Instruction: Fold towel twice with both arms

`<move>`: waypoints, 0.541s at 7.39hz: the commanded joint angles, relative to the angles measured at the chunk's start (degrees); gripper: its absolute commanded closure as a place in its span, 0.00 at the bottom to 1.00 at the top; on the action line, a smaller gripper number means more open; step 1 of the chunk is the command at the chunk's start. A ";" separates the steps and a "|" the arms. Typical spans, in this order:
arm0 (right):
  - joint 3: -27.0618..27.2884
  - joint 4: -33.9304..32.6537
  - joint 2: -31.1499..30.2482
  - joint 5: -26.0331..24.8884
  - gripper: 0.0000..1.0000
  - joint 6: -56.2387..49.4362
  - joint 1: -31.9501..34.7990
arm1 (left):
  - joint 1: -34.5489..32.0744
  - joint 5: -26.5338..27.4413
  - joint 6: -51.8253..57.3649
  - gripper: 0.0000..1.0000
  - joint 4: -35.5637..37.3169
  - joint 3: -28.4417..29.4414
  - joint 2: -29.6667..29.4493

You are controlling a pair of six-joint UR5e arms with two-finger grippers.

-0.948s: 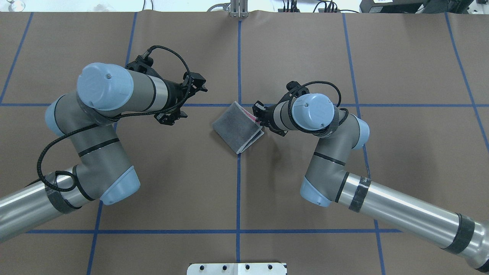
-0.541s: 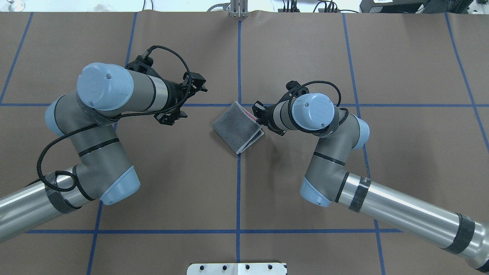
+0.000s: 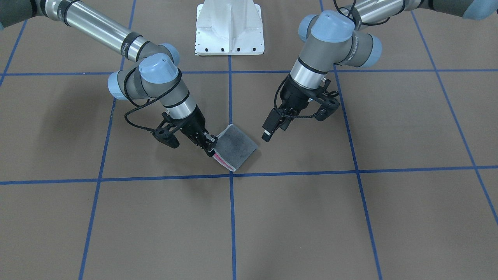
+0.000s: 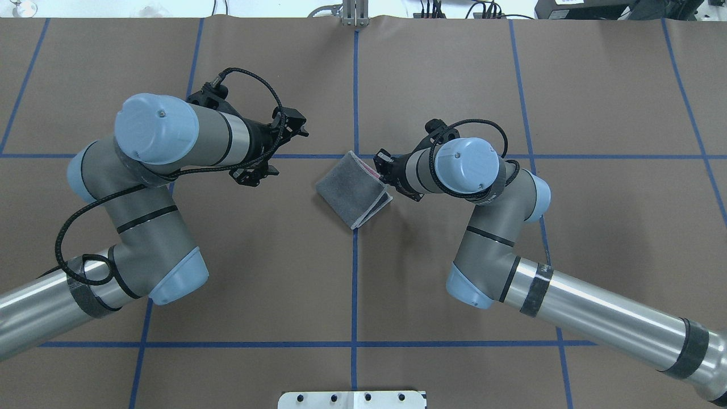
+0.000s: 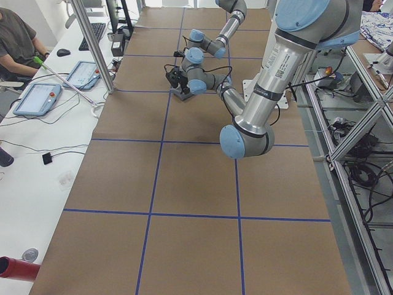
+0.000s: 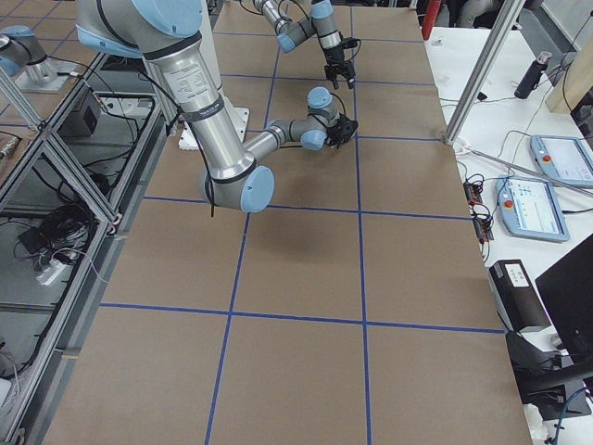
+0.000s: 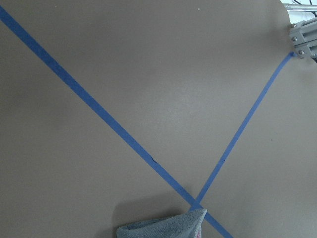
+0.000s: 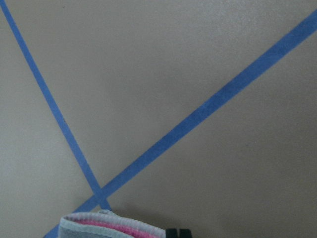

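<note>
Beside the towel [image 4: 351, 190] — right gripper [image 4: 383, 170] closed, touching its edge; left gripper [image 4: 289, 150] wide open.

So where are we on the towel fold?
Both folds look done: towel lies as a compact grey-out stack, pink peeking at the layered edge. In hand: right gripper at that edge, grip unclear; left gripper open, clear of it. Remaining: let go if holding, retract.

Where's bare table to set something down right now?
Free: the brown paper squares on the operators' side of the blue tape line, and those toward either table end. Crowded: the centre, where the right pincer meets the folded grey-and-pink terry towel and the left pincer hovers beside it.
</note>
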 commanded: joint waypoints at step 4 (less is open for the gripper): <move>5.28 -3.42 -2.34 0.00 1.00 0.05 -0.44 | 0.13 -0.09 0.00 0.01 -0.09 0.00 0.00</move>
